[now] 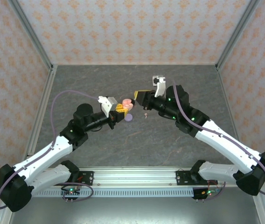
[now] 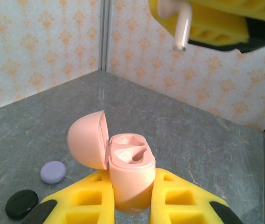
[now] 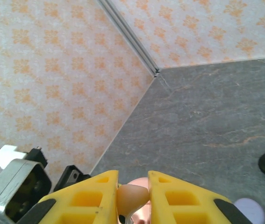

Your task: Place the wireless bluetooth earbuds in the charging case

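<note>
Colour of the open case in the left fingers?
Pale pink charging case, lid and body alike; clearest in the left wrist view.

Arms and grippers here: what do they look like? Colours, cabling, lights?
White shells and black joints on left arm and right arm. A lavender cable loops along the left; green lights dot the right. Yellow fingers with square recesses and black patches on left gripper and right gripper.

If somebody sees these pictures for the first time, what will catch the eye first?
First, the open pale pink plastic charging case, held upright by the left gripper near the middle of the grey stone-patterned table. Close by it, the right gripper pinches a pale pink stemmed earbud, its stem sticking out. A round lavender disc and a round black disc lie on the table beside the case.
</note>
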`<move>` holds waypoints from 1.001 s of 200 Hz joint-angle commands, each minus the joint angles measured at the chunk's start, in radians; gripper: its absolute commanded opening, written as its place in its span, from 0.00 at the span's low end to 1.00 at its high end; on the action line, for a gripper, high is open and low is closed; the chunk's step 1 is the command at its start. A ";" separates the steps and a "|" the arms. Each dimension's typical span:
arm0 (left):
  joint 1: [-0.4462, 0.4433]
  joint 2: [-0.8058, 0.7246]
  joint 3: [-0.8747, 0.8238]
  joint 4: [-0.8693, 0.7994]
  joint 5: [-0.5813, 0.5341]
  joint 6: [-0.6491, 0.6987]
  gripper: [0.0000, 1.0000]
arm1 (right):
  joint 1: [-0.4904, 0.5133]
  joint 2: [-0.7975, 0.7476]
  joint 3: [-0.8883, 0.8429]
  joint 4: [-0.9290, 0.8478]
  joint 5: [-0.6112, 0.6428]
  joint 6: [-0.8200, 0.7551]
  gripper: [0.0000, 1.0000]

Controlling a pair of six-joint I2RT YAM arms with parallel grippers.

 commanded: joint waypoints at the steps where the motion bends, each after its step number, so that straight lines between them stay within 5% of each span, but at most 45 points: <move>1: -0.009 0.012 0.046 0.059 -0.013 0.025 0.00 | 0.028 0.007 -0.023 0.064 0.083 0.000 0.21; 200: -0.020 0.023 0.058 0.034 -0.029 0.036 0.00 | 0.051 0.068 -0.028 -0.030 0.091 -0.004 0.21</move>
